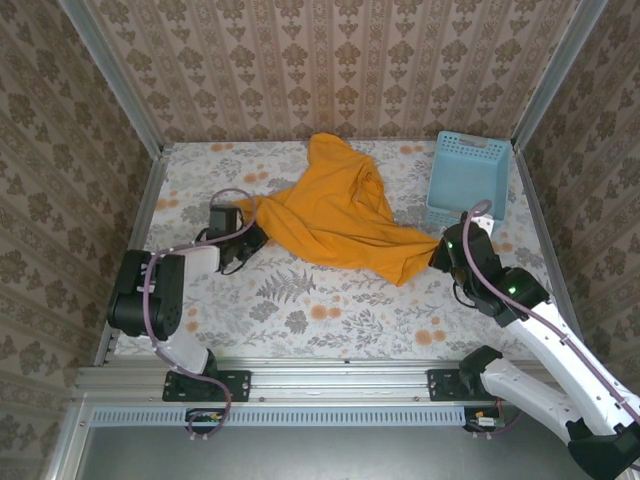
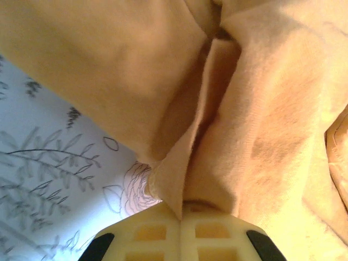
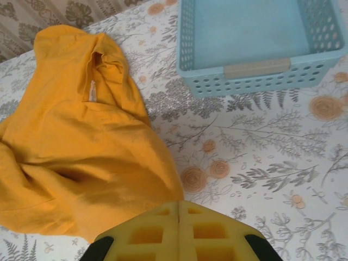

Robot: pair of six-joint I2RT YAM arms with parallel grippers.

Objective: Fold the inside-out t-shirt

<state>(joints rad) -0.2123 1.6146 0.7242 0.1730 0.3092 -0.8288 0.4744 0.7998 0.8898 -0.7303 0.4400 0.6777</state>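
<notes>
The left pincer [image 2: 181, 217] was clenched on the t-shirt [image 1: 335, 215]. In its wrist view the two pale fingers [image 2: 149, 234] stood pressed together, and a folded ridge of orange cloth ran down into the seam between their tips. Beyond those tips the cloth rose in soft, deep creases and spread off to the right. To the left of the tips lay a bare stretch of the flowered table [image 2: 43, 152].

The right pincer [image 3: 179, 205] was also clenched, finger against finger. The t-shirt's nearest lobe came right up to its tips from the left. Whether a pinch of cloth was caught there could not be told from its wrist view. From above, that corner of the t-shirt drew to a point just at this pincer.

The t-shirt lay on the table between the two pincers, crumpled and unfolded. Its bulk stretched ahead and to the left of the right pincer, with a sleeve or neck opening bunched at the far end. A seam and a small pale tag showed on its upper face.

Ahead of the right pincer and a little to its right stood a light blue lattice basket [image 3: 255, 81], upright. It stood apart from the t-shirt, with a strip of table between them.
</notes>
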